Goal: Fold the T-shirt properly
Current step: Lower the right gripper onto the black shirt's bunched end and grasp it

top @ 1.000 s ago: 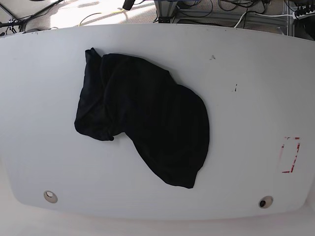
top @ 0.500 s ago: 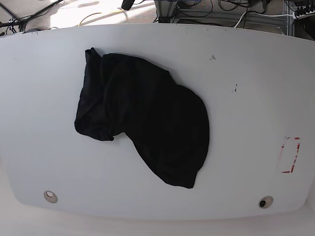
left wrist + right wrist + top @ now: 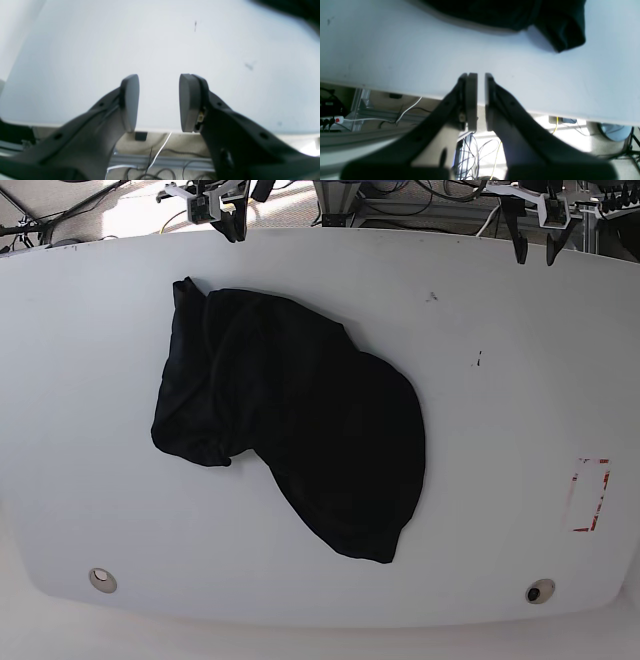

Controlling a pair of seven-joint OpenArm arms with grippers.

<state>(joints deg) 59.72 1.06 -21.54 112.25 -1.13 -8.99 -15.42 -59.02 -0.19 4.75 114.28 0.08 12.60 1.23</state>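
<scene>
Still before the first grasp: T-shirt [image 3: 290, 420] crumpled, well ahead of both. Left gripper [image 3: 158, 102] spread, empty; right gripper [image 3: 480, 100] nearly pressed together, empty. Next: reach, spread flat.

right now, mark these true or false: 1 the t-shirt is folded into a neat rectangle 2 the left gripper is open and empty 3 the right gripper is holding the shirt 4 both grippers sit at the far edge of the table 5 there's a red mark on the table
1. False. The T-shirt lies crumpled in an uneven heap on the table.
2. True. The left gripper has its jaws apart with nothing between them.
3. False. The right gripper is shut on nothing; the shirt lies apart from it.
4. True. Both show at the far edge in the base view.
5. True. A red mark sits near one side edge.
</scene>
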